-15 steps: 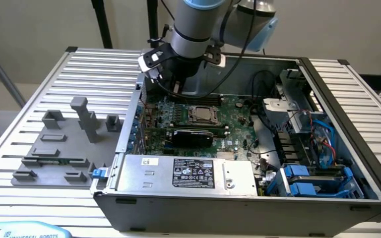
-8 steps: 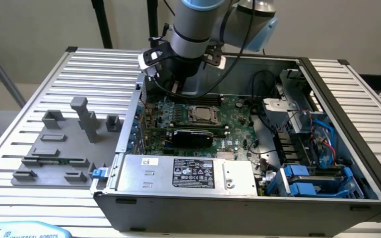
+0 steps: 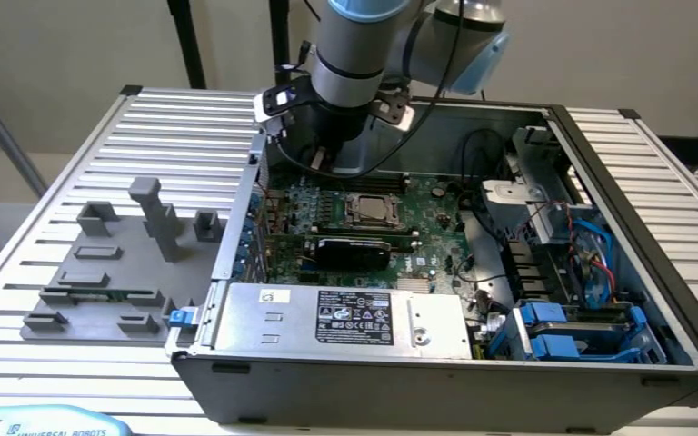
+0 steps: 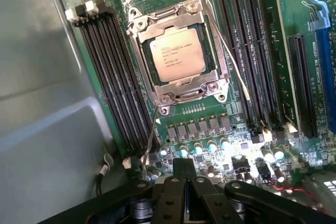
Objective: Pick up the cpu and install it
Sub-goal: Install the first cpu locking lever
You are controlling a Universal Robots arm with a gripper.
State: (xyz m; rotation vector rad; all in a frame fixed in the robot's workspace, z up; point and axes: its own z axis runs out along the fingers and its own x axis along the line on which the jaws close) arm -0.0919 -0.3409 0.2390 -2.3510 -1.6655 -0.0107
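The cpu point(image 4: 177, 53), a silvery square chip with printed text, lies flat inside the metal-rimmed socket frame point(image 4: 137, 24) on the green motherboard point(image 4: 210, 124). In the exterior view the cpu point(image 3: 371, 209) sits mid-board inside the open computer case point(image 3: 446, 363). My gripper point(image 4: 184, 174) is shut with nothing between its fingers. It hangs above the board, off to one side of the socket and apart from the chip. In the exterior view the gripper point(image 3: 349, 162) hangs over the far edge of the board, just beyond the socket.
Dark memory slots point(image 4: 113, 77) flank the socket on both sides. A thin socket lever point(image 4: 231, 56) runs alongside it. The power supply point(image 3: 337, 318) fills the case's near side, with blue drive bays point(image 3: 580, 331) at the exterior view's right. Grey plastic blocks point(image 3: 119, 263) stand on the slatted table at its left.
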